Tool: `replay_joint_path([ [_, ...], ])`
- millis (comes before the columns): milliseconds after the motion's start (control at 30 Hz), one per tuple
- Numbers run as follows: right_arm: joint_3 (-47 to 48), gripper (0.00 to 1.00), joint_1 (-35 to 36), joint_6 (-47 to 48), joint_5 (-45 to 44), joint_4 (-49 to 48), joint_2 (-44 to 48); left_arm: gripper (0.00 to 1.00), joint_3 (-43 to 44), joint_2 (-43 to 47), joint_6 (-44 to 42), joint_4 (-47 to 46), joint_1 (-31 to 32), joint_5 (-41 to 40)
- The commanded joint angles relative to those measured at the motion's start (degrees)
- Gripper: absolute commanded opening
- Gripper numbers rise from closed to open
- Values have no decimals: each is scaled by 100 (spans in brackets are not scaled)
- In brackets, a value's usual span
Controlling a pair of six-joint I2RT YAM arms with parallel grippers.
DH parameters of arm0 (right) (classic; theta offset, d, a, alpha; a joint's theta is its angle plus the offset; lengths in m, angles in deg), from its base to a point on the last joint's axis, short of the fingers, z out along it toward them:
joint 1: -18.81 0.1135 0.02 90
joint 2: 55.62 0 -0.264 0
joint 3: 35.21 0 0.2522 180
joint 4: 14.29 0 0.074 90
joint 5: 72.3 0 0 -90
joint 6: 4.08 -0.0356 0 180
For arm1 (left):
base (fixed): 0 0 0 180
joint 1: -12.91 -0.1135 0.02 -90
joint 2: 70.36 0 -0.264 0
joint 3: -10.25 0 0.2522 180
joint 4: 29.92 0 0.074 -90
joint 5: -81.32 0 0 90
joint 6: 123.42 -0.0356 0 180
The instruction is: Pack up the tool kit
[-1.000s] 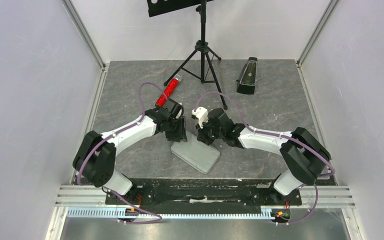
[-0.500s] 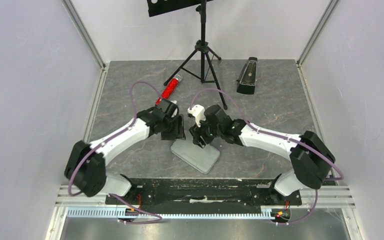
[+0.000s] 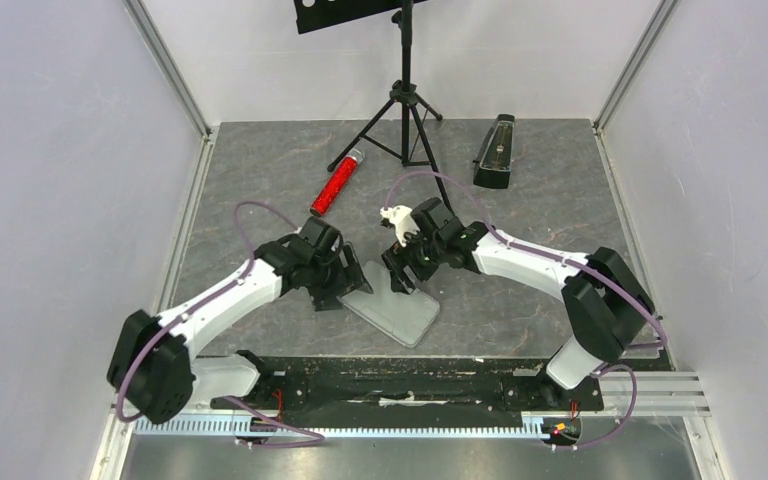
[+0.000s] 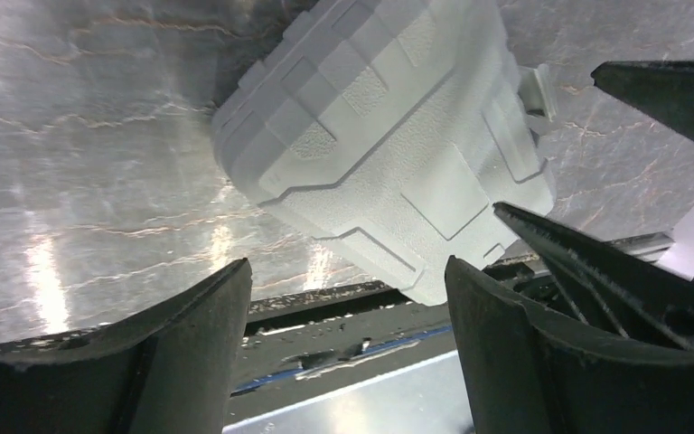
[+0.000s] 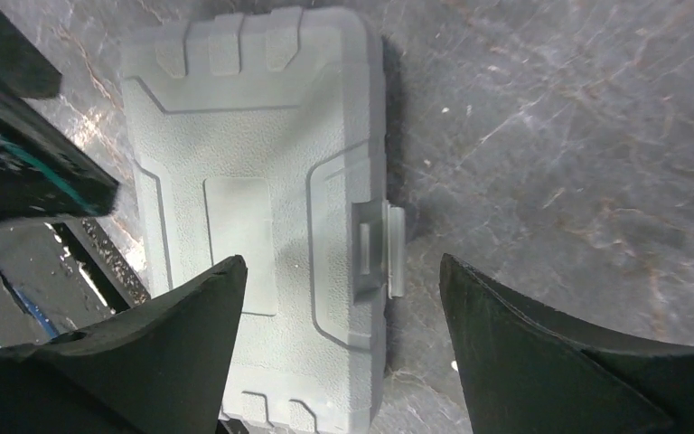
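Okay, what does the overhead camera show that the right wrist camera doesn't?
Only overhead: the red glittery cylinder, the black metronome and the tripod stand. Only the right wrist: the side latch, close up. Both: the closed grey case, with the right gripper open above it.

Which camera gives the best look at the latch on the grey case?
The right wrist view: the latch sits central and unobstructed on the grey case. The left wrist view catches it small; the top view cannot resolve it.
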Motion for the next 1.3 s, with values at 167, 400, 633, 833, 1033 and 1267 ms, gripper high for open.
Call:
replay_joint_path([
  [167,246,78,4,27,407,192,-409,78,-254,-859,919,-925,4,855],
  [400,299,66,44,53,404,334,-529,69,-92,-1512,940,-1067,3,1093],
  [633,360,52,342,15,-218,584,-525,60,97,-2037,962,-1220,-5,1308],
  [833,103,41,777,-156,-730,658,-713,53,243,-2234,951,-1324,-11,1354],
  [1033,-46,23,1101,-195,-862,765,-971,50,307,-2312,973,-1456,-22,1376],
  [1267,-168,14,1210,-279,-719,749,-1023,48,329,-2325,973,-1719,-103,1322],
])
